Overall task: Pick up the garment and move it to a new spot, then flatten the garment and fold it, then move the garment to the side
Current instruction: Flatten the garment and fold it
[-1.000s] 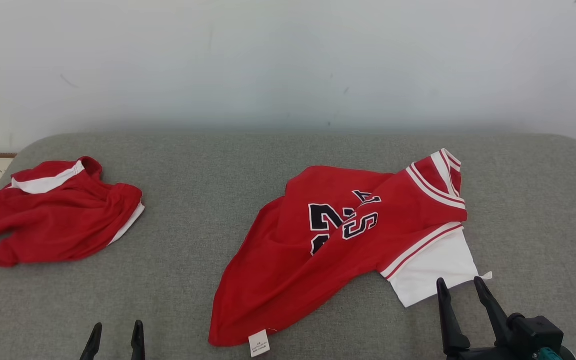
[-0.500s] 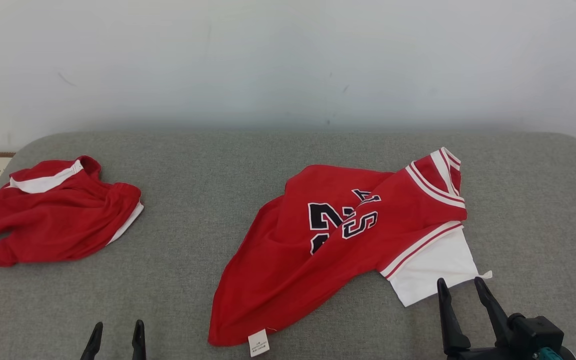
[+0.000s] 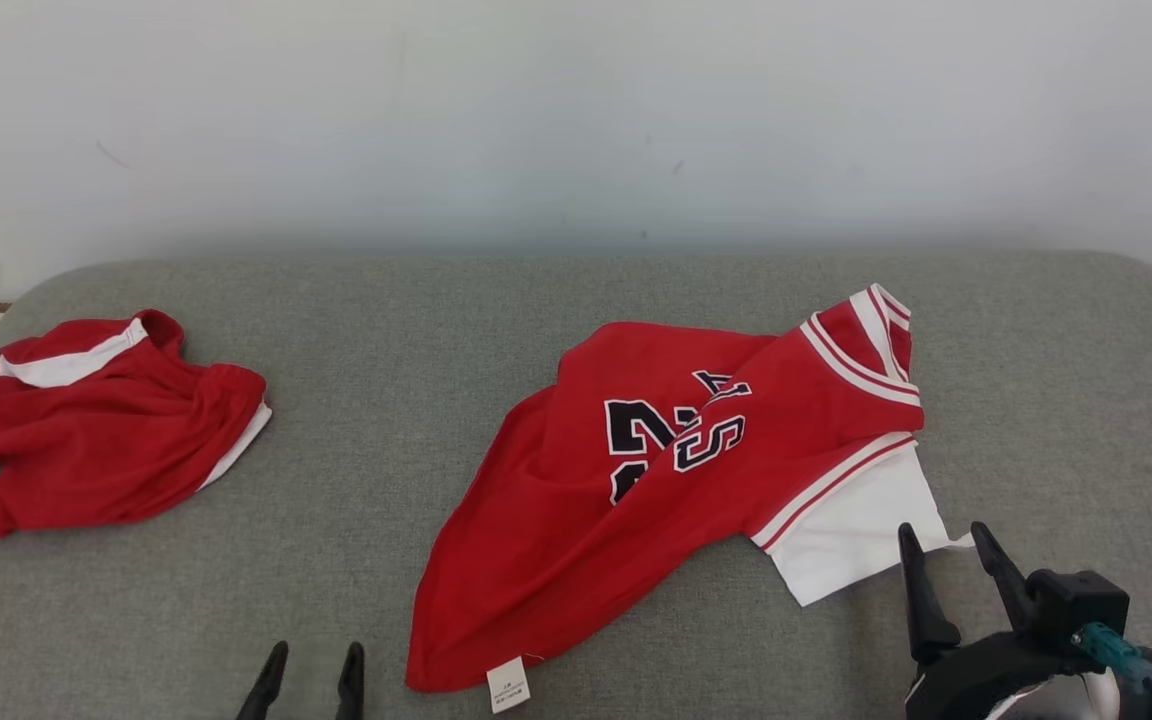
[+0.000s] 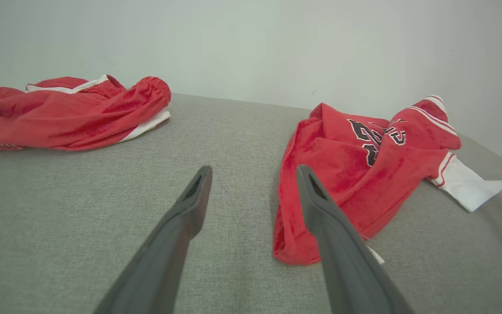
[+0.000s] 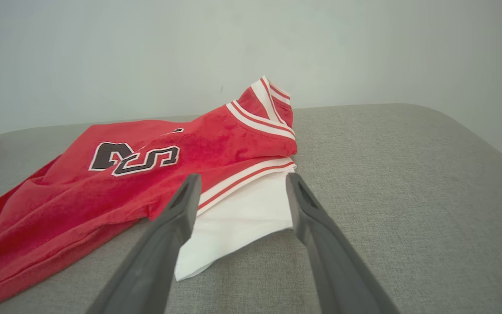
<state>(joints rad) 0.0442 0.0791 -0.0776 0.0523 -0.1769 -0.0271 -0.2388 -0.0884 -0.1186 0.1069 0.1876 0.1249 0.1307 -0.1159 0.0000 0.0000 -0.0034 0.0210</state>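
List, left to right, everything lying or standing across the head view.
red shorts → left gripper, open → red jersey → right gripper, open, at the jersey's white sleeve end.

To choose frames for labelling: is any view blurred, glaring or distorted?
Head view: soft even light, jersey sharp, a faint shadow beneath it. Left wrist view: no glare; wide lens makes the left gripper loom large. Right wrist view: likewise; white sleeve bright, not blown out.
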